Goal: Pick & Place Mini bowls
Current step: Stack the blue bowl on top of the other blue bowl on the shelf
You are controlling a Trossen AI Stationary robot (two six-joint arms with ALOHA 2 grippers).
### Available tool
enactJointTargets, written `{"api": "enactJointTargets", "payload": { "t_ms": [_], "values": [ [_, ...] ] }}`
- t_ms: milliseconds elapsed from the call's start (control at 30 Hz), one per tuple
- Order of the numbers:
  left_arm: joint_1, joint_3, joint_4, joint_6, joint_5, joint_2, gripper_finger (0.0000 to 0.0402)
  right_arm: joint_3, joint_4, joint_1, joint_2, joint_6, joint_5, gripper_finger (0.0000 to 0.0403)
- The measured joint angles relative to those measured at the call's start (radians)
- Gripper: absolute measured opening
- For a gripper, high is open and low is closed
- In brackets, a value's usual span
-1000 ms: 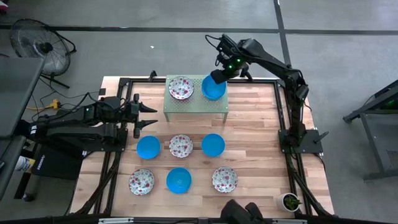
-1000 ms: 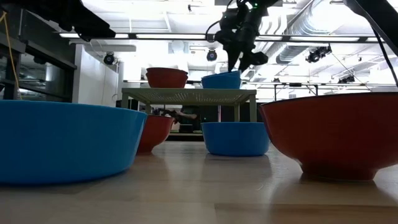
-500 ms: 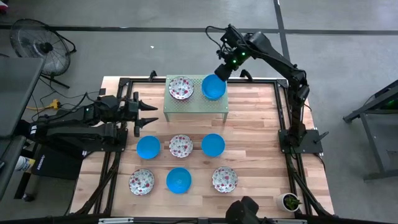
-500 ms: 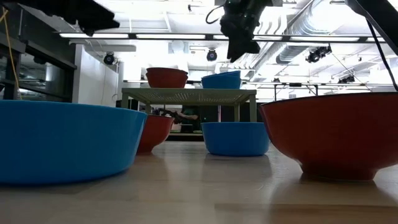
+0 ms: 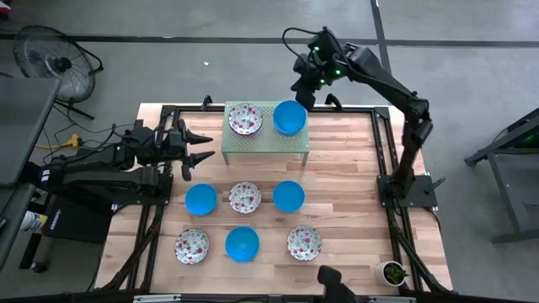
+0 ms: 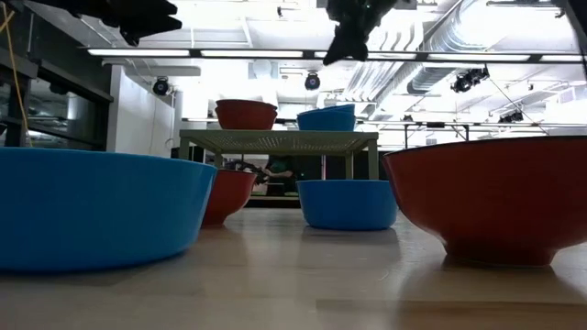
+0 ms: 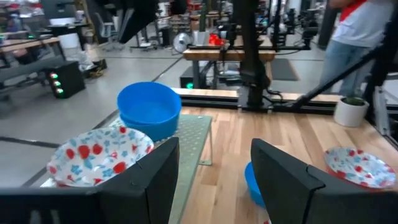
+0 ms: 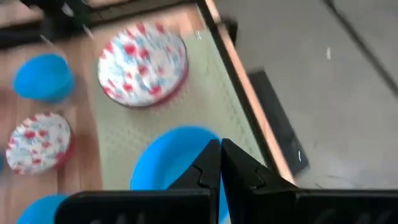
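Note:
Two mini bowls sit by their bases on the pale green rack (image 5: 265,135): a floral one (image 5: 245,119) and a blue one (image 5: 289,118). Several more stand on the table: blue (image 5: 201,199), floral (image 5: 245,198), blue (image 5: 289,195), floral (image 5: 192,247), blue (image 5: 242,243), floral (image 5: 304,242). My right gripper (image 5: 304,87) hangs shut and empty above the rack's far edge, over the blue bowl (image 8: 177,165). My left gripper (image 5: 199,147) waits open at the table's left, pointing level toward the rack (image 7: 193,134).
A black frame (image 5: 383,147) runs round the wooden table. A small potted plant (image 5: 393,272) stands at the near right corner. A fan (image 5: 50,63) stands on the floor beyond the far left. A person (image 7: 351,37) stands past the table's right side.
My right gripper has risen from the far rim of the blue bowl on the rack, drawn back toward the far edge, rolled about its own line and shut empty. The blue bowl stays on the rack. My left gripper has tipped up a little.

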Motion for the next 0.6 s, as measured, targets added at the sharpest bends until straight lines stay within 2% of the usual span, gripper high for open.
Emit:
{"api": "enactJointTargets", "payload": {
  "t_ms": [100,233,400,600],
  "values": [
    [0.000,0.000,-0.001,-0.012,-0.037,0.000,0.0195,-0.149,0.134,-0.004,-0.079,-0.009,-0.057,0.0001],
    [0.000,0.000,-0.001,-0.033,-0.054,0.000,0.0195,-0.406,0.333,-0.004,-0.210,-0.024,-0.057,0.0000],
    [0.000,0.000,-0.001,-0.044,-0.056,0.000,0.0195,-0.700,0.640,-0.019,-0.390,0.037,-0.080,0.0000],
    [0.000,0.000,0.000,-0.046,-0.071,0.000,0.0195,-0.920,0.818,-0.042,-0.518,0.093,-0.129,0.0000]
  ]
}}
